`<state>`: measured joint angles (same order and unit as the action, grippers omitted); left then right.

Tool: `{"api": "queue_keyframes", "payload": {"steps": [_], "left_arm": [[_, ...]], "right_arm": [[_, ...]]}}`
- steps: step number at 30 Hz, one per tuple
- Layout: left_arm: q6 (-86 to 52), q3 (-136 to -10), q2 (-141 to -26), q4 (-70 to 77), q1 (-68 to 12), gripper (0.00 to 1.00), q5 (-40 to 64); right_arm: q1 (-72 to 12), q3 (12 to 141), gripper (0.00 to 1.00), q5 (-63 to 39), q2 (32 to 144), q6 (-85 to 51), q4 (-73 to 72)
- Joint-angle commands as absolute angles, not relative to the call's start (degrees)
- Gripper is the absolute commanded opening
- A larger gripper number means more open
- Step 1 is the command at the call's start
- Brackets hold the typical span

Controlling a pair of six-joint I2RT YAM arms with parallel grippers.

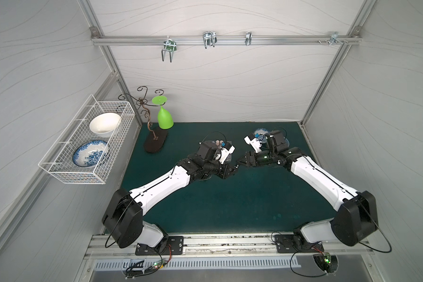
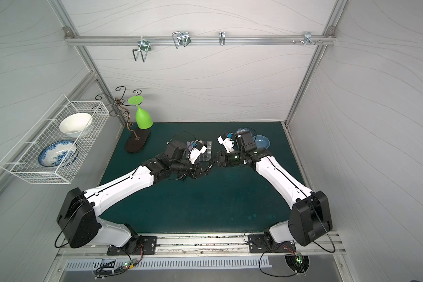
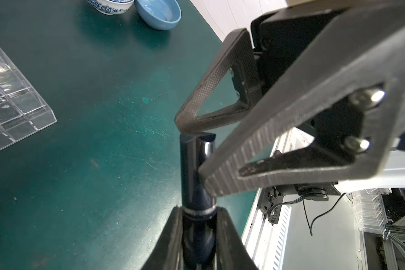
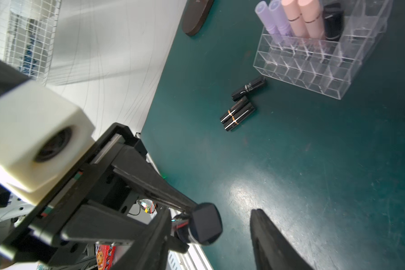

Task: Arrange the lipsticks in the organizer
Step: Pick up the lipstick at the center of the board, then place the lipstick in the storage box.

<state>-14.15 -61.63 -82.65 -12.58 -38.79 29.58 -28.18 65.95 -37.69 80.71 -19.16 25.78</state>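
Note:
My left gripper (image 3: 198,233) is shut on a glossy black lipstick (image 3: 195,173) and holds it above the green mat. The lipstick's free end (image 4: 205,224) points at my right gripper (image 4: 211,217). That gripper is open, one finger (image 3: 211,93) on each side of the tube; in the right wrist view a gap shows beside the far finger (image 4: 274,245). Both grippers meet mid-table (image 1: 237,166). The clear organizer (image 4: 313,67) holds two lilac lipsticks (image 4: 274,21), two peach ones (image 4: 302,18) and a black one (image 4: 334,23). Three black lipsticks (image 4: 239,112) lie beside it.
A blue bowl (image 3: 159,14) and a blue-patterned cup (image 3: 110,5) stand at the back right. A green glass (image 1: 165,117) hangs on a rack with a dark base (image 1: 155,144) at the back left. A white wire basket (image 1: 83,151) with bowls hangs on the left wall.

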Motion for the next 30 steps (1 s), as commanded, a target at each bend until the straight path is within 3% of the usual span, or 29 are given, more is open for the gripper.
{"api": "queue_keyframes", "payload": {"steps": [1,6,10,11,16,18,25,30], "left_arm": [[-13.72,-62.15,-81.14,-11.33,-38.58,0.16,29.21],[-13.29,-61.8,-81.02,-11.55,-38.57,0.17,27.26],[-12.94,-61.36,-80.13,-11.61,-38.58,0.21,25.62],[-12.96,-61.21,-79.86,-11.6,-38.58,0.27,25.1],[-12.74,-60.56,-77.86,-12.77,-38.58,0.72,19.24],[-12.6,-59.92,-76.73,-13.15,-38.58,0.82,15.86],[-12.95,-55.9,-72.4,-13.37,-37.01,0.83,1.14],[-16.04,-51.83,-70.69,-11.02,-32.03,0.81,-0.09]], "right_arm": [[-29.06,66.6,0.51,-42.13,81.09,-20.91,23.28],[-29.12,66.05,0.29,-43.31,81.83,-21.35,23.07],[-29.08,66.28,0.19,-43.16,82.34,-21.62,22.74],[-29.09,66.48,0.18,-42.84,82.47,-21.62,22.63],[-29.01,69.04,0.15,-37.06,83.55,-20.12,23.33],[-28.96,71.0,0.14,-33.87,84.58,-18.99,23.52],[-29.46,75.1,0.15,-19.76,89.44,-16.84,17.37],[-31.46,76.67,0.15,-10.52,93.65,-13.48,12.51]]}}
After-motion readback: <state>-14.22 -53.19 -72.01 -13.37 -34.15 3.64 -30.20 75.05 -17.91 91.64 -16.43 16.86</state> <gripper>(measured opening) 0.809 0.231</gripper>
